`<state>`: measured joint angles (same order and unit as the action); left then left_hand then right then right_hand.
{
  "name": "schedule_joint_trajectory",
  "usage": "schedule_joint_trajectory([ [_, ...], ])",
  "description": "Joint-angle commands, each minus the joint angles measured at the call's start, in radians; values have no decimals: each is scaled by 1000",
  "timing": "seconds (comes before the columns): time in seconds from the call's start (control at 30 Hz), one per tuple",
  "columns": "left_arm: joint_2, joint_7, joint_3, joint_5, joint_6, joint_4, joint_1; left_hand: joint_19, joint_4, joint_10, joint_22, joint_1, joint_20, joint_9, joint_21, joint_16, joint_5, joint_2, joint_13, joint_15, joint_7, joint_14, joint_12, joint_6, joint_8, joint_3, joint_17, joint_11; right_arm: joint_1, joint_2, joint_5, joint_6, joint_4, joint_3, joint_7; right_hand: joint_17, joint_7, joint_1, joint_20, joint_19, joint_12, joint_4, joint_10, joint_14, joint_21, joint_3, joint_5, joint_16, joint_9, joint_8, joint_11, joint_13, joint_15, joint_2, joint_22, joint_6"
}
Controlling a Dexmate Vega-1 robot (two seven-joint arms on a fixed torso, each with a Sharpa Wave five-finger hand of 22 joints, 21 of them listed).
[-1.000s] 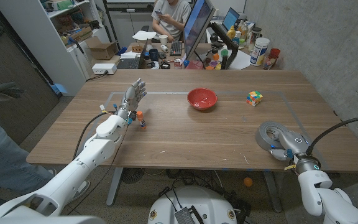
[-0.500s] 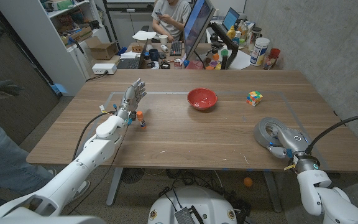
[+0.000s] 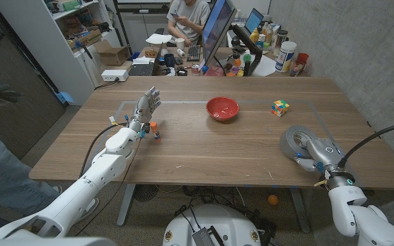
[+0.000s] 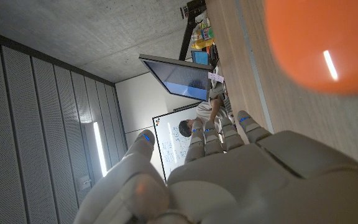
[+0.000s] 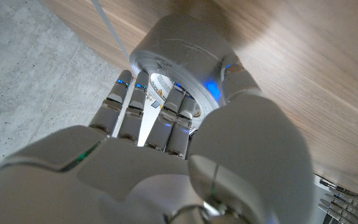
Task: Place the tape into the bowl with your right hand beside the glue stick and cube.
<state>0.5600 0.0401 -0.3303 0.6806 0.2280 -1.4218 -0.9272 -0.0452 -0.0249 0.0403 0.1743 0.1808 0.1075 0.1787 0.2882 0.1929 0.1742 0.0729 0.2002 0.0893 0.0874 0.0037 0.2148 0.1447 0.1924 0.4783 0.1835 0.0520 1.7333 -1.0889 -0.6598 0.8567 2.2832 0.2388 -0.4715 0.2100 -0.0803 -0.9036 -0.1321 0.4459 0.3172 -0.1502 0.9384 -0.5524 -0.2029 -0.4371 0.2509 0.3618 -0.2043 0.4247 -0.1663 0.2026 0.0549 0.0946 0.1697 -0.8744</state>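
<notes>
Tape (image 3: 294, 141) in right hand (image 3: 318, 156), off bowl (image 3: 222, 108).

Right hand (image 3: 314, 154) grips the grey tape roll (image 3: 294, 142) near the table's (image 3: 204, 154) right edge, well apart from the red bowl (image 3: 222, 108) and cube (image 3: 280, 107); left hand (image 3: 146, 107) stands with fingers apart, just beside the glue stick (image 3: 154, 130).

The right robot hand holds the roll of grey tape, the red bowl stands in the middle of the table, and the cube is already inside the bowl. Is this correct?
Not quite. In the head view the cube stands on the table to the right of the red bowl, apart from it, not inside. The rest holds: the right robot hand grips the grey tape.
</notes>
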Motion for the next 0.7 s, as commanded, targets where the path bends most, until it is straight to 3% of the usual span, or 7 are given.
schedule_joint_trajectory([
  [0.03, 11, 6, 3, -5, -3, -21, -5, 3, -4, 0, 6, -12, 3, 5, -3, 1, 6, 2, 1, 1, 1, -2, 1, 7, 0, 1, 5, 3, 30, -30, 0, 31, 35, -12, -20, 5, -100, -119, 5, 0, -7, 1, 47, -103, 1, 6, 6, 7, -3, 7, -50, 5, -154, -128, 3, -188],
  [0.4, 26, 10, 11, -5, -9, -35, -16, 4, -6, 1, 6, -12, 0, 5, -7, 1, 6, 2, 1, 1, 3, -2, 2, 7, -1, 1, 5, 4, 49, -64, -37, 62, 79, -18, -22, 11, -103, -122, 13, 8, -14, 5, 51, -111, -1, 26, 0, 16, -2, 5, -50, 6, -155, -131, 3, -187],
  [0.7, 32, 4, 22, 3, 1, -31, -25, 5, -7, 1, 6, -13, -1, 5, -10, 0, 6, 3, 1, 1, 3, -3, 2, 8, -1, 1, 5, 2, 31, -71, -63, 63, 97, -15, -18, 15, -104, -125, 15, 14, -19, 7, 52, -114, -2, 37, -3, 20, -2, 3, -51, 7, -153, -136, 4, -186],
])
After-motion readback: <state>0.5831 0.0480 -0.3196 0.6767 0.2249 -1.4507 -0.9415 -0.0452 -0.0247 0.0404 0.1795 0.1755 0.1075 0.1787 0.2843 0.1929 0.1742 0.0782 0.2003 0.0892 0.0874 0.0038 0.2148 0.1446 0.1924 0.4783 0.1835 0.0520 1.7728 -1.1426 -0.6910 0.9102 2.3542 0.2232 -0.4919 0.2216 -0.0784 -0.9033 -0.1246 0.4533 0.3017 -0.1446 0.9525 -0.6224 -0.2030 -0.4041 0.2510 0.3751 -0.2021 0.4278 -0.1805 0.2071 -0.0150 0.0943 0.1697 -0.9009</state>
